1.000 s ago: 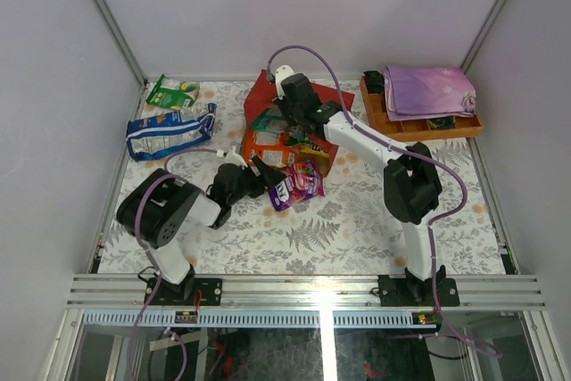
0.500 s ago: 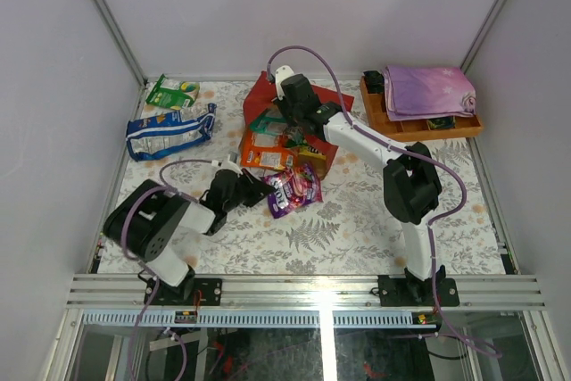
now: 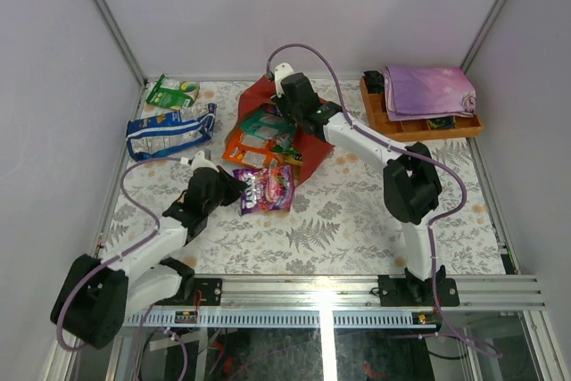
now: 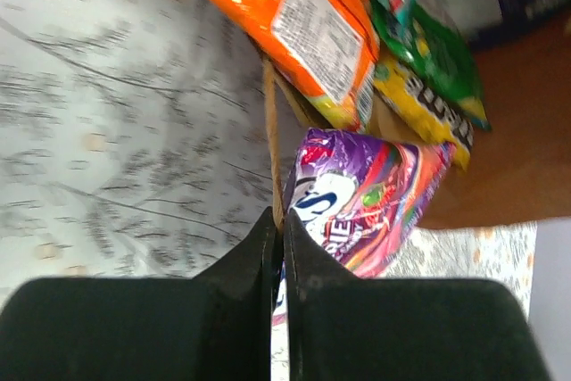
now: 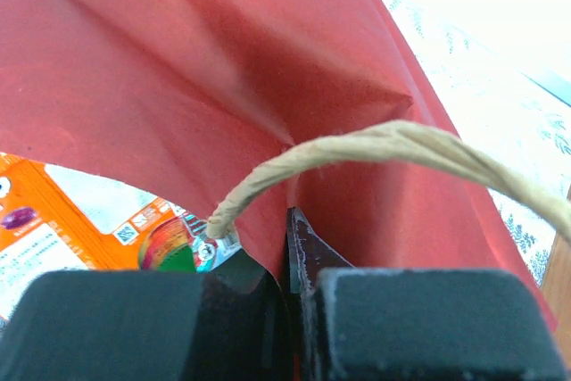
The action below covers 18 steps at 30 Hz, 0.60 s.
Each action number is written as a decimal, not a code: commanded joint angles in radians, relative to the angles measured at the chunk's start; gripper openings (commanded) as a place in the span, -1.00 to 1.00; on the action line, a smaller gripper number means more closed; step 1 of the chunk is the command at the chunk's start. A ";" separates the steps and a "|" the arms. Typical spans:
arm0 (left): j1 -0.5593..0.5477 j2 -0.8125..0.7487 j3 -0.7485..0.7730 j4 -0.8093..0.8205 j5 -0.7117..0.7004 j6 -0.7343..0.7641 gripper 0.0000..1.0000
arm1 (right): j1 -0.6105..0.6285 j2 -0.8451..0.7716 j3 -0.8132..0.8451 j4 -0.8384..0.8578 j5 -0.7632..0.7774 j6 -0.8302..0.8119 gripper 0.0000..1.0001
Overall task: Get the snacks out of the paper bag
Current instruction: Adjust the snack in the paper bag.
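Note:
The red paper bag (image 3: pixel 308 144) lies on its side mid-table, mouth toward the front. An orange packet (image 3: pixel 245 151) and a green one (image 3: pixel 268 122) spill from it. My left gripper (image 3: pixel 236 189) is shut on the edge of a purple snack packet (image 3: pixel 266 187) just outside the mouth. In the left wrist view the jaws (image 4: pixel 278 220) pinch the purple packet (image 4: pixel 366 194). A thin brown strip touches the tips there, with orange (image 4: pixel 303 15), green (image 4: pixel 428 51) and yellow (image 4: pixel 419 109) packets beyond. My right gripper (image 3: pixel 303 120) (image 5: pixel 293 220) is shut on the bag's red wall (image 5: pixel 223 69), under its string handle (image 5: pixel 375 144).
A blue-white bag (image 3: pixel 169 134) and a green bag (image 3: pixel 171 93) lie at the back left. A wooden tray (image 3: pixel 419 127) with a folded purple cloth (image 3: pixel 428 89) stands at the back right. Grey walls enclose the table on three sides.
My left gripper has shut on the purple packet and drawn it left, out from the bag's mouth. The bag and its packets shifted a little left. The right gripper kept its hold.

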 commanded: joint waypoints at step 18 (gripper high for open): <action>0.421 -0.057 -0.002 -0.166 0.309 0.103 -0.68 | -0.005 -0.032 -0.036 0.040 -0.001 0.018 -1.00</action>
